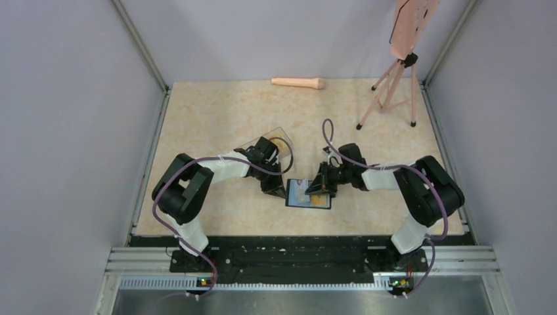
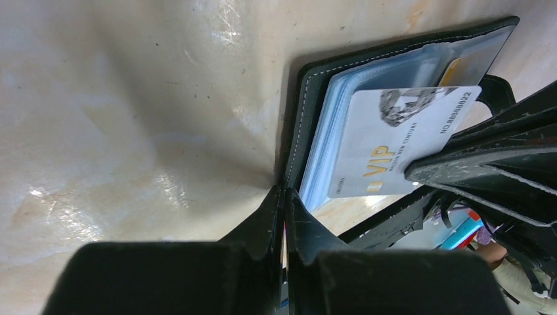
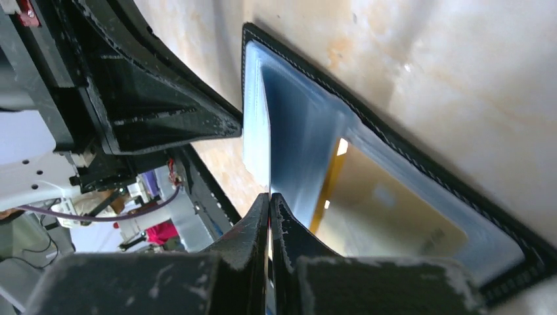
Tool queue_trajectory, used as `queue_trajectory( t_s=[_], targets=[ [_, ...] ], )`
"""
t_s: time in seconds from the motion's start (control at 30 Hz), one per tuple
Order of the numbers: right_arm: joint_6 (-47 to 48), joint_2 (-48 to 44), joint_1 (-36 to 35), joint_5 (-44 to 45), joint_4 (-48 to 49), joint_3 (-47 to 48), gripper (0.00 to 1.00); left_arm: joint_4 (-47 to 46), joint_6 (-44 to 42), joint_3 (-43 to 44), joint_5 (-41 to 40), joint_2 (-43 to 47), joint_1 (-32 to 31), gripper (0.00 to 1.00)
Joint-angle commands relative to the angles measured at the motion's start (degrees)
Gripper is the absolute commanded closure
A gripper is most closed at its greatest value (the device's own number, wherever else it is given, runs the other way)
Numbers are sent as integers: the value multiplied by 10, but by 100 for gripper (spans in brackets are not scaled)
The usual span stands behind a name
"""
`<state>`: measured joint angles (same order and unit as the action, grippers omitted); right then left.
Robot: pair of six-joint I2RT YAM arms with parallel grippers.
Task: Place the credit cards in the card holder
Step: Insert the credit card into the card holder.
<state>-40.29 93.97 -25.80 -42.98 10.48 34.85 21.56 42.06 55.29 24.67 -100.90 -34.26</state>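
The black card holder (image 1: 299,200) lies open on the table between both arms, blue-grey pockets up. My left gripper (image 2: 284,191) is shut on the edge of its black cover (image 2: 303,111) and stands at the holder's left side (image 1: 277,190). My right gripper (image 3: 270,195) is shut on a grey-white credit card (image 2: 394,144) printed "VIP". That card lies slanted over the pockets, and the right wrist view shows it almost edge-on (image 3: 255,141). A yellow-orange credit card (image 3: 394,223) sits inside a clear pocket. The right gripper's fingers (image 2: 486,164) hide the card's lower right corner.
A clear plastic box (image 1: 272,140) sits under the left forearm, behind the holder. A pink stick-like object (image 1: 299,83) lies by the back wall. A pink tripod (image 1: 394,92) stands at the back right. Walls close in the table on three sides.
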Motion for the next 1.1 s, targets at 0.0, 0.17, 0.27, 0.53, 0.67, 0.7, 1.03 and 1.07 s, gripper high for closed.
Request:
queue_trajectory(
  t_s=[0.0, 0.17, 0.27, 0.53, 0.67, 0.7, 1.03, 1.07],
  targets=[
    [-53, 36, -23, -24, 82, 41, 100, 0, 9, 12, 4, -9, 3, 95],
    [-45, -9, -17, 2, 43, 55, 100, 3, 10, 11, -2, -4, 3, 95],
    [-29, -48, -6, 24, -1, 58, 100, 2, 10, 14, -1, -5, 3, 96],
    [-1, -125, 43, 39, -79, 25, 100, 2, 9, 18, 2, -9, 3, 98],
    [15, -135, 60, 44, -102, 6, 100, 2, 7, 18, 4, -10, 3, 99],
    [19, -136, 63, 48, -103, 2, 100, 2, 7, 18, 4, -11, 3, 99],
    [45, -114, 74, 57, -134, -11, 100, 4, 3, 14, 7, -11, 3, 100],
    [46, -112, 75, 56, -134, -12, 100, 5, 2, 14, 8, -11, 3, 100]
  ],
)
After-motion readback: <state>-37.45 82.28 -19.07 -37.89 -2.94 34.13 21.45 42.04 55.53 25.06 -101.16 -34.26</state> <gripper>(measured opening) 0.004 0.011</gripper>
